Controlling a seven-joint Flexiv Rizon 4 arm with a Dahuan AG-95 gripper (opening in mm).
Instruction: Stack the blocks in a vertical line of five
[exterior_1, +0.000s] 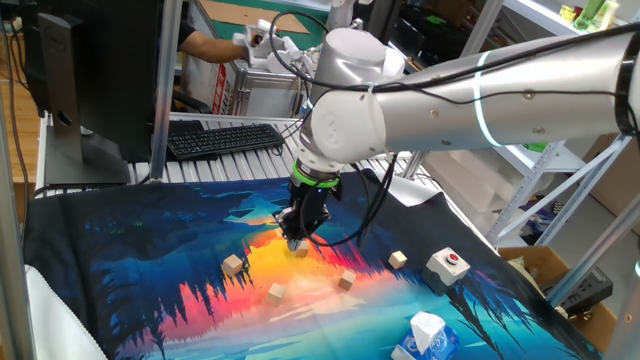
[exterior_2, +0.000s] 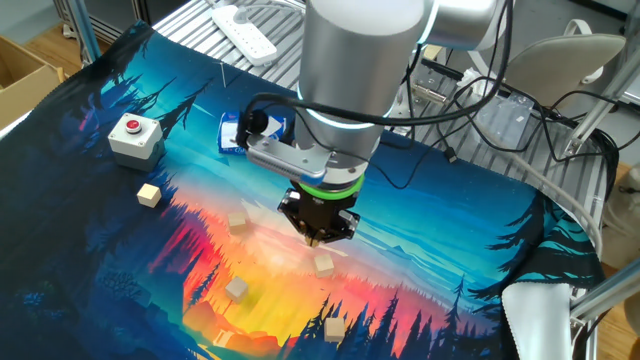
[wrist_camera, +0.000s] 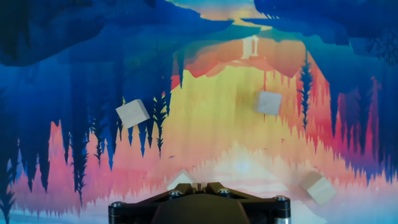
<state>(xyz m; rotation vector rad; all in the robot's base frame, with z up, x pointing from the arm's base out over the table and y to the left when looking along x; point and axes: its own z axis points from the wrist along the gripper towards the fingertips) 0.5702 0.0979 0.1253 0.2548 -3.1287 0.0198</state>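
Note:
Five pale wooden blocks lie apart on the printed mat, none stacked. In one fixed view they are at the left (exterior_1: 234, 264), front (exterior_1: 275, 293), middle (exterior_1: 345, 281) and right (exterior_1: 398, 260), and a fifth block (exterior_1: 299, 248) peeks out from behind my gripper (exterior_1: 298, 240). The other fixed view shows that block (exterior_2: 323, 264) just in front of the gripper (exterior_2: 318, 238), which hangs low over the mat. In the hand view the fingers meet at the gripper (wrist_camera: 198, 184), shut with nothing between them. That block (wrist_camera: 181, 181) is half hidden beside the tips.
A white box with a red button (exterior_1: 448, 264) sits at the mat's right edge, and a blue-and-white carton (exterior_1: 428, 335) lies at the front right. A keyboard (exterior_1: 222, 138) and a power strip (exterior_2: 245, 30) rest on the metal rollers beyond the mat.

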